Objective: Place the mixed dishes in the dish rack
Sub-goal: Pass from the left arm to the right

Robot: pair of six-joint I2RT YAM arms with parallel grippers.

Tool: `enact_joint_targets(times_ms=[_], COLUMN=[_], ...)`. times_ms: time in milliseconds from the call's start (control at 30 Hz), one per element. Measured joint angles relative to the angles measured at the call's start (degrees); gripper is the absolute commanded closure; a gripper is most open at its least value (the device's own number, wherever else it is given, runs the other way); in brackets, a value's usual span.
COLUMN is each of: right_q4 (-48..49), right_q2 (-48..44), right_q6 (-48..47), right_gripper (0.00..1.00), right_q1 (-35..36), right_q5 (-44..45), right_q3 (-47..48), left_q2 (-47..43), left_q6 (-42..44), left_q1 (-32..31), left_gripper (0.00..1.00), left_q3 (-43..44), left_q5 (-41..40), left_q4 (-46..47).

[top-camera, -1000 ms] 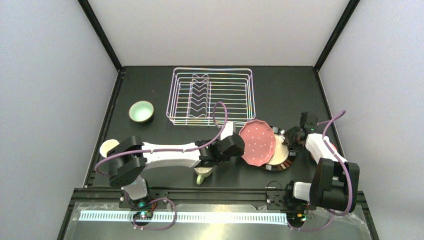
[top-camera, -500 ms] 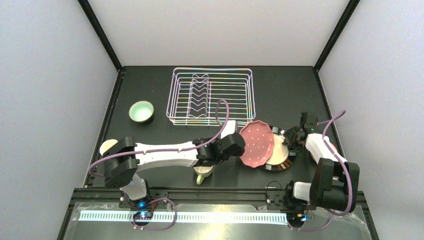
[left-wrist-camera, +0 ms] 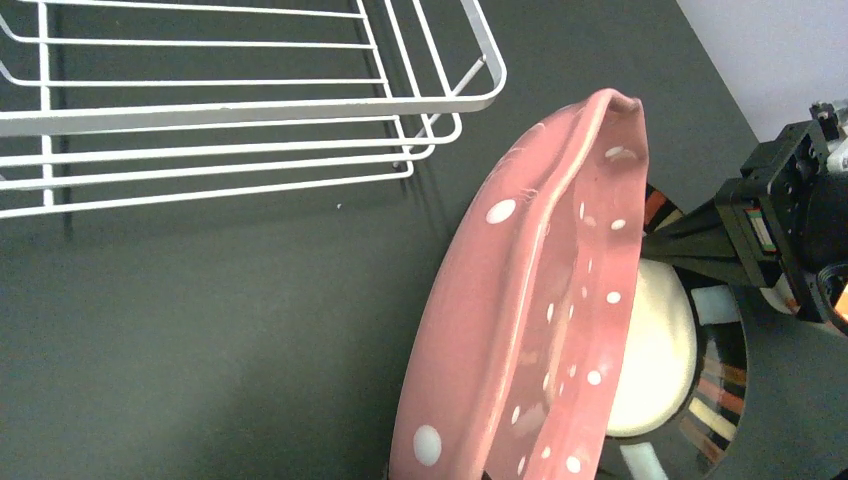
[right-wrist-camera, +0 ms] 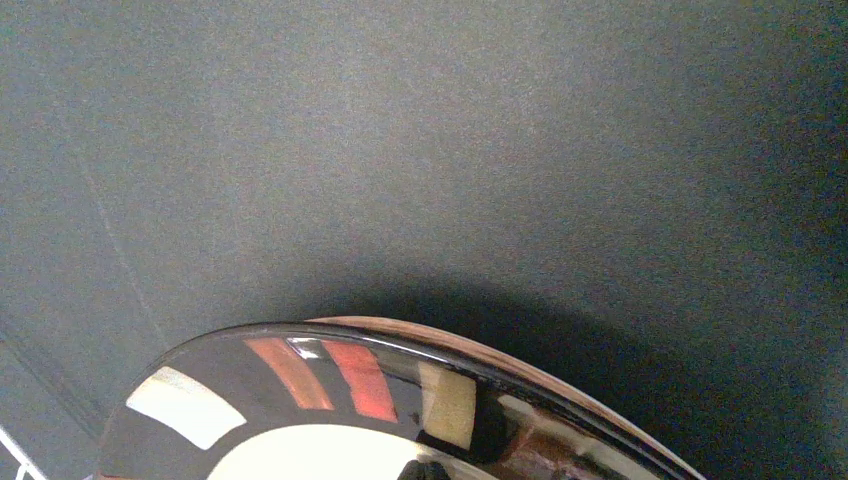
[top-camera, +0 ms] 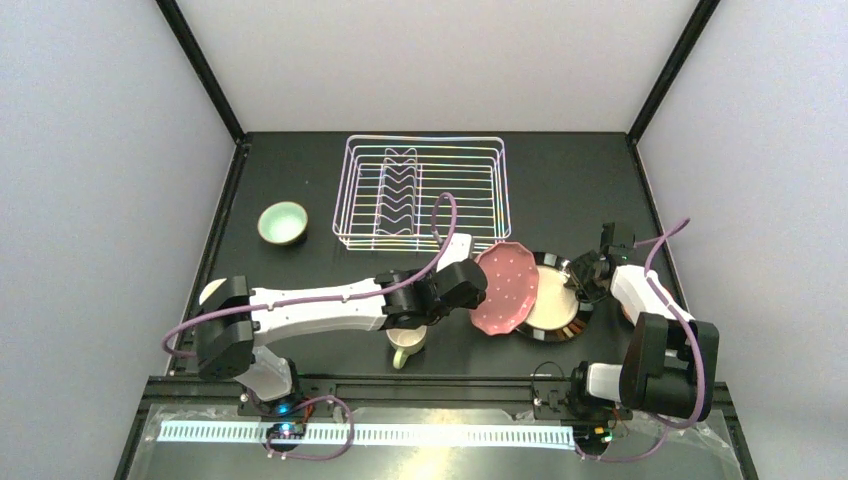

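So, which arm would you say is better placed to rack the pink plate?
Left: the left gripper holds the pink dotted plate tilted up near the dish rack; the right gripper sits shut at the dark-rimmed plate.

No legible text or labels (any view)

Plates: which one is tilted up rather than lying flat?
The pink dotted plate, held steeply tilted in the left gripper; the dark-rimmed plate lies flat on the table.
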Motion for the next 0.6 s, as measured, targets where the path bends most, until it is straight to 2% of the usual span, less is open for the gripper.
enact_joint_targets(times_ms=[600], right_q4=[0.17], right_q2=[0.46], right_q6=[-1.27], right_gripper=[1.00], right_q1=[0.00], right_q5=[0.00], right_q3=[0.37], left_q2=[-1.07], left_q6=[3.85], left_q1=[0.00], left_gripper=[0.99], left_q3=[1.03], left_q5=[-1.33], left_q4=[-1.68])
